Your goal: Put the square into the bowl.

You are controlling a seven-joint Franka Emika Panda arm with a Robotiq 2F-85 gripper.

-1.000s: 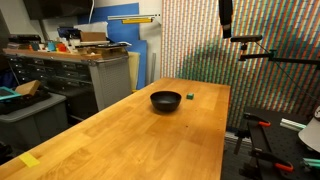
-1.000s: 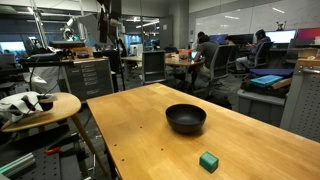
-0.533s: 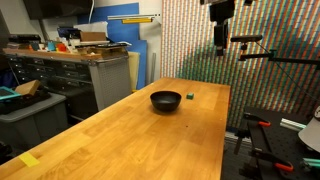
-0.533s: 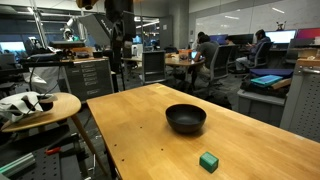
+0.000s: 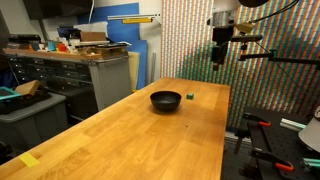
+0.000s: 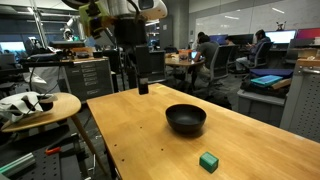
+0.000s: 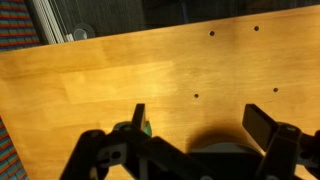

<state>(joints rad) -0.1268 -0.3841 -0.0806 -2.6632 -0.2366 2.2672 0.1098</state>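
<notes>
Wrist view: one end effector [image 7: 197, 115] spread open, empty; one square [image 7: 146, 127], one bowl [image 7: 212, 150] below.

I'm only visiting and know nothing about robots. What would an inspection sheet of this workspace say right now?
Surface: wooden table, bare wood; a few small dark holes show in the wrist view.
Job's things: black bowl upright on the table, nothing seen in it; green square on the table beside the bowl, not touching it.
Clutter: small yellow patch near one table corner; otherwise nothing seen.
Grippers: hand high above the table, fingers apart, holding nothing.
Cables: black ones along the robot arm.
Surroundings: drawer cabinet, striped wall panel, people at desks, round side table.
</notes>
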